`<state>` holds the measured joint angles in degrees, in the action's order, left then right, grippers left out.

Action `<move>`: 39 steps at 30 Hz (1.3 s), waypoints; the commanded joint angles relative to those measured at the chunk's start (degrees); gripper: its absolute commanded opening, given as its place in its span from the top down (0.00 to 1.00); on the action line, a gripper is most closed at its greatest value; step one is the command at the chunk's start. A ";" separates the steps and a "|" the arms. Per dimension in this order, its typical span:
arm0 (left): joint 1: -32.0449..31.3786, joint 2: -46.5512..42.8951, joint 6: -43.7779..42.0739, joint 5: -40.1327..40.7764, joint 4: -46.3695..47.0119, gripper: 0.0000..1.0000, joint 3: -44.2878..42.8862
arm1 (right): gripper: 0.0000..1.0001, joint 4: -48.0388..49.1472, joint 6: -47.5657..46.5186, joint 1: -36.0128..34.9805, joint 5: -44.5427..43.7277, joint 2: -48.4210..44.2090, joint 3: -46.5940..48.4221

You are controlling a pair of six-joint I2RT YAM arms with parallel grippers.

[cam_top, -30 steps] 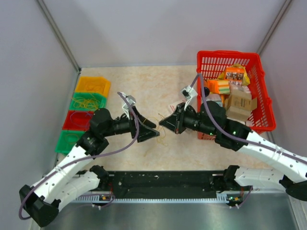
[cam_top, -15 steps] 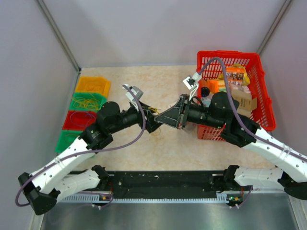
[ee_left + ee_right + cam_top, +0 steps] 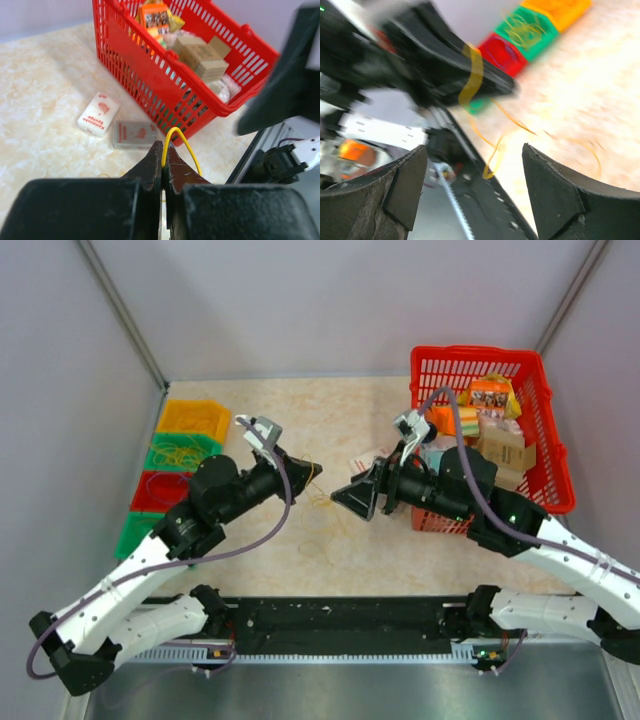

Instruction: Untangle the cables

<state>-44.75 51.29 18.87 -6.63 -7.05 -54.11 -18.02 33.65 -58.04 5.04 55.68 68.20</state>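
Just past the near edge of the desk, two arms reach toward its middle and meet almost tip to tip. The left gripper (image 3: 163, 150) has its fingers pressed together on a thin yellow cable (image 3: 173, 129), which loops up out of the pinch and curves back down to one side. The right gripper (image 3: 350, 498) faces it from just beside, its fingers (image 3: 402, 187) spread wide with nothing between them; its wrist view is blurred, but a yellow strand shows draped across the left gripper's dark tip. More fine yellow strands (image 3: 325, 502) hang loose in the air between and just below the two tips.

Judging by this, the work is at the pulling-apart step: one end is secured and the other hand is lining up. The next move seems to call for the right gripper to close on a separate strand, not the held one, and then for the two to draw apart gently so the wire slips free rather than knots.

Beyond them, two small packets (image 3: 99, 114) lie flat beside a red basket (image 3: 430, 365) of goods at the far right corner; coloured bins (image 3: 190, 418) line the left edge.
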 commanded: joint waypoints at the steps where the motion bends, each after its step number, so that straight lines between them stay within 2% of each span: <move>1: 0.37 -3.04 2.65 0.92 -4.27 1.00 -7.05 | 0.24 -4.05 -14.56 0.30 -5.93 -1.28 -7.63; 4: 0.37 -2.33 5.11 1.44 -9.02 1.00 -11.45 | 0.25 3.05 -16.95 0.30 -1.61 -1.89 -13.43; 10: 0.46 -1.98 7.93 8.04 -17.38 1.00 -22.43 | 0.25 9.04 -16.77 0.30 -3.64 3.28 -16.26; 12: 0.54 -1.72 8.54 7.51 -18.08 1.00 -25.59 | 0.25 16.74 -15.73 0.30 -1.27 4.00 -19.41; 14: 0.54 -1.28 10.12 8.04 -18.79 1.00 -28.32 | 0.25 29.29 -13.27 0.30 3.81 4.78 -24.76; 15: 0.46 -1.10 11.44 8.04 -18.88 1.00 -29.12 | 0.25 36.58 -11.43 -0.05 6.45 6.35 -27.14; 16: 0.54 -1.10 12.75 7.69 -18.62 1.00 -29.91 | 0.25 39.52 -10.28 -0.92 7.00 8.55 -27.94; 19: 0.54 -0.93 14.52 4.96 -16.77 1.00 -31.93 | 0.25 42.36 -9.57 -3.83 1.66 14.61 -27.69; 26: 0.54 1.09 10.41 9.71 -18.79 1.00 -40.53 | 0.26 54.31 -7.46 -4.01 5.95 27.36 -29.36; 31: 0.54 8.55 2.76 20.84 -32.92 1.00 -51.44 | 0.32 46.07 -1.92 -4.19 -2.92 30.99 -27.50; 33: 0.54 10.32 0.91 25.42 -36.36 1.00 -51.63 | 0.32 48.16 -1.31 -4.19 -2.75 28.97 -31.27; 36: 2.20 12.95 -1.38 31.75 -38.82 1.00 -50.75 | 0.32 42.83 -1.92 -4.27 -2.66 24.23 -32.96; 37: 5.00 13.57 -1.21 31.34 -39.18 1.00 -49.88 | 0.32 41.15 -2.70 -4.45 -2.84 21.69 -33.66; 39: 15.43 13.84 1.06 21.37 -38.92 1.00 -46.55 | 0.32 39.04 -4.02 -4.62 -3.72 17.82 -35.85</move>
<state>-40.51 62.72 20.78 17.67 -41.25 -104.62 23.83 30.68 -61.82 3.42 81.78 34.46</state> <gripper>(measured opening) 0.014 0.680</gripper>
